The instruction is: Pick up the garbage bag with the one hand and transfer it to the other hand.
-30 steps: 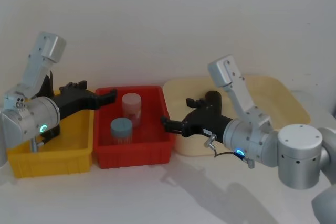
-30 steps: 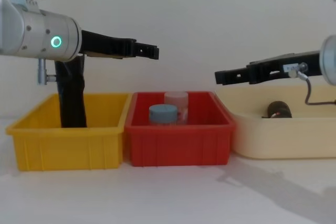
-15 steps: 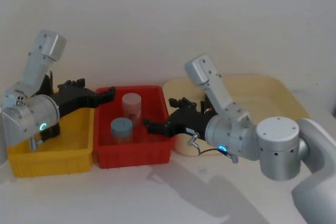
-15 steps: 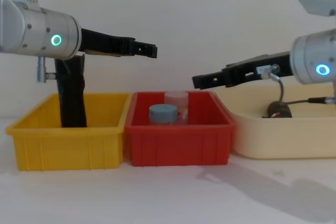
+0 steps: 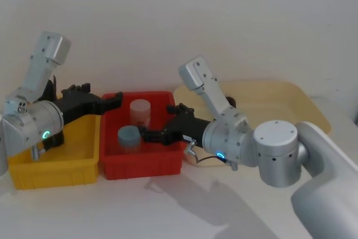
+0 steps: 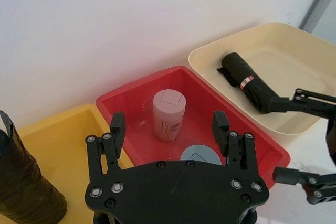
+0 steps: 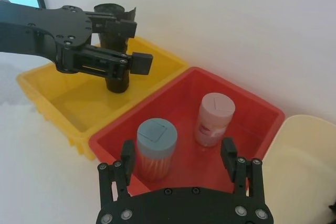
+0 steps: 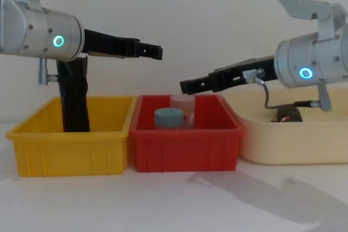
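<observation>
Cream tray [image 5: 311, 108]: holds the bag [image 6: 243, 79], lying flat, label band up.
Yellow bin [image 5: 56, 172]: plain black roll [image 8: 74, 97] stands upright inside.
Red bin [image 5: 142, 168]: pink jar [image 5: 140, 113] and blue-lidded jar [image 5: 129, 138], both upright.
Right gripper [image 8: 190, 85]: hovers over the red bin, fingers spread, empty.
Left gripper [image 5: 116, 101]: above the yellow-red bin border, fingers spread, empty.

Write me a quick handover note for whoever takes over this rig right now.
Left gripper: open, empty, above where the yellow bin meets the red bin.
Right gripper: open, empty, over the red bin.
Garbage bag: lying in the cream tray, neither gripper on it.
Done: nothing grasped.
Left: pick up the bag, pass it to the other gripper.
</observation>
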